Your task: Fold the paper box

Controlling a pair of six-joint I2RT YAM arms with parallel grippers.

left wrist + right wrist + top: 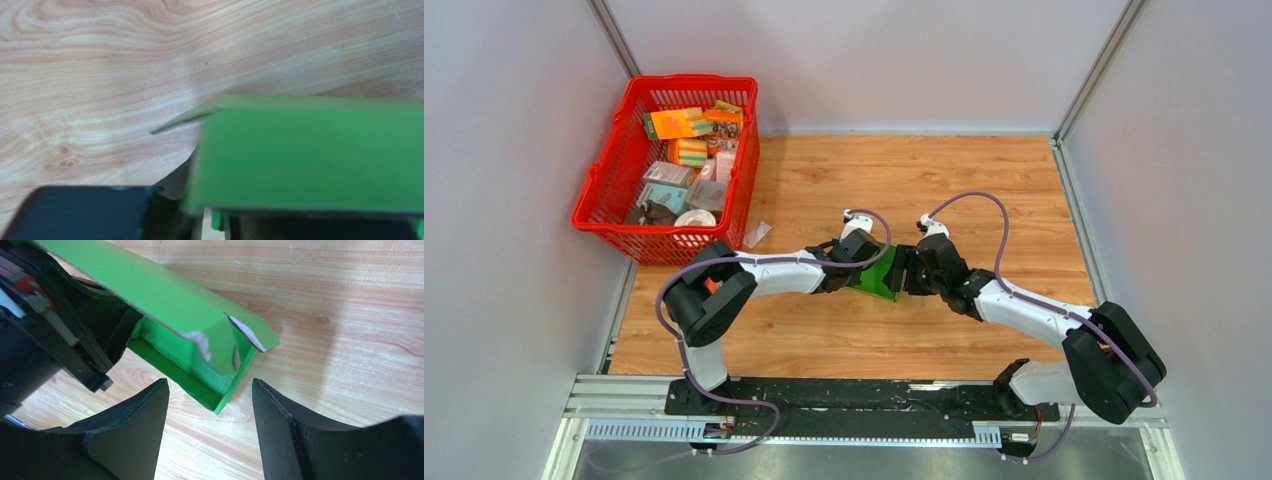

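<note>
Fingers of the right tool (209,386) are set apart and empty, with the open end of the paper box (165,295) just beyond them. The box's long axis is laid mid-tabletop (984,180), running toward the left tool (854,262), whose grip cannot be determined.

Overhead from behind; both wrist views close above the paper box (165,292)
</note>
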